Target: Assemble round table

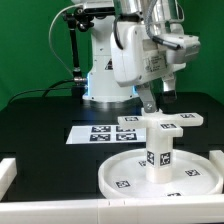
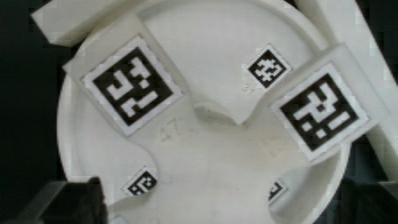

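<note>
The cross-shaped piece [image 1: 160,122] tops the leg [image 1: 158,150] (upright) on the disc [image 1: 125,180].

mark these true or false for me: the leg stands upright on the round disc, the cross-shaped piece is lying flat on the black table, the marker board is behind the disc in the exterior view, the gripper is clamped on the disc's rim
1. The short cylinder leg stands upright on the round disc. True.
2. The cross-shaped piece lies flat on the black table. False: it sits on top of the leg, above the disc.
3. The marker board lies behind the disc in the exterior view. True.
4. The gripper is clamped on the disc's rim. False: it is up by the cross-shaped piece, away from the rim; it is open.
</note>
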Robot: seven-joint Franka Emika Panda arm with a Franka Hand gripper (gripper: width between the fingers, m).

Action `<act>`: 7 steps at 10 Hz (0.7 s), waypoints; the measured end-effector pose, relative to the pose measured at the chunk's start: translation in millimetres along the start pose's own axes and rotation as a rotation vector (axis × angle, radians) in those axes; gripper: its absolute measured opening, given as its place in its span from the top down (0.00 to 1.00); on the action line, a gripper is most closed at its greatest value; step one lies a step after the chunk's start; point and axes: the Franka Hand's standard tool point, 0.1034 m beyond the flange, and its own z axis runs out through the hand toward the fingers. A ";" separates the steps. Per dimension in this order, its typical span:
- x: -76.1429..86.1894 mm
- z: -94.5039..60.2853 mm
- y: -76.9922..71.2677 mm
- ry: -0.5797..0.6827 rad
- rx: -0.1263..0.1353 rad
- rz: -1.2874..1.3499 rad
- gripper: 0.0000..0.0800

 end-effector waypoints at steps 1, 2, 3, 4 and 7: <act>0.4 1.4 0.6 0.002 -0.002 -0.007 0.19; 0.5 1.4 0.6 0.002 -0.002 -0.060 0.19; 1.6 3.2 1.2 0.009 -0.008 -0.158 0.19; 3.1 8.7 3.3 0.040 -0.057 -0.387 0.19; -0.7 9.0 0.0 0.008 -0.158 -1.005 0.19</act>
